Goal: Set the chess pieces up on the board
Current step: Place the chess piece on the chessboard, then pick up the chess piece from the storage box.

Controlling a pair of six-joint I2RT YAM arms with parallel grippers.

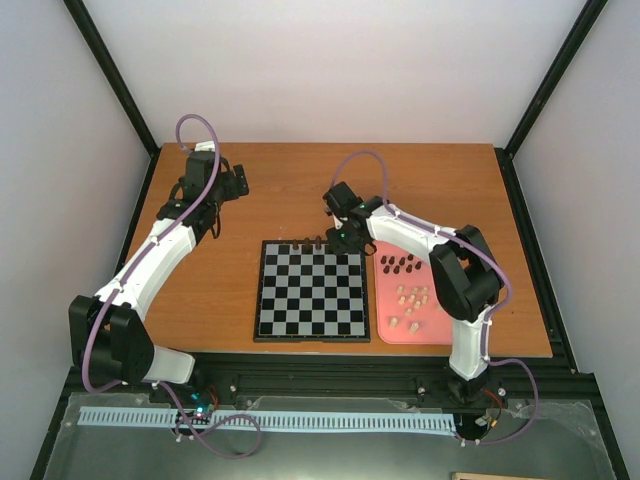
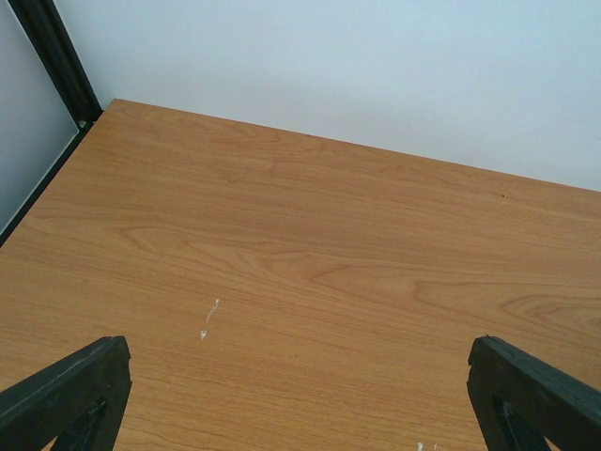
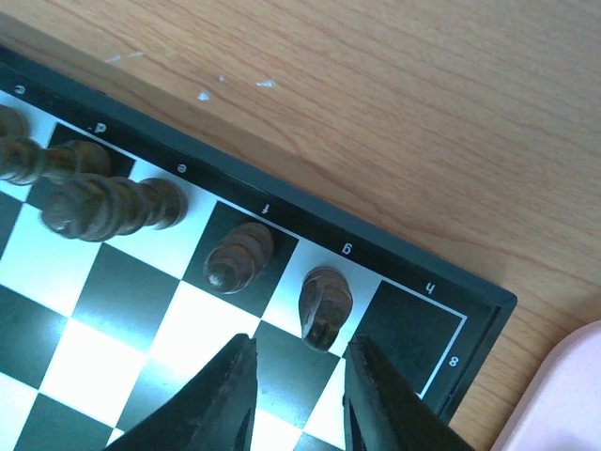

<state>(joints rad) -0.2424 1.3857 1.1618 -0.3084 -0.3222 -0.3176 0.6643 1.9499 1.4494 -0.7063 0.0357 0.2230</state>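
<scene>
The right gripper (image 3: 299, 352), narrowly parted and holding nothing, sits close against the dark knight (image 3: 325, 303) near the board's (image 3: 413, 324) corner, right of centre in the wrist view. If it lifts off crooked, a finger could snag the knight and tip it into the neighbouring piece (image 3: 238, 256). The left gripper (image 2: 299, 362) hangs wide over the worktop (image 2: 310, 244).

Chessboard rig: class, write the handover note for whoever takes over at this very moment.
Left gripper: open, empty, over bare table, away from the board.
Right gripper: slightly open, empty, just short of the knight on g.
Done: a few dark pieces stand on the board's far row, up to g; corner h bare.
Left: remaining dark pieces and all pale pieces, in the pink tray right of the board.
</scene>
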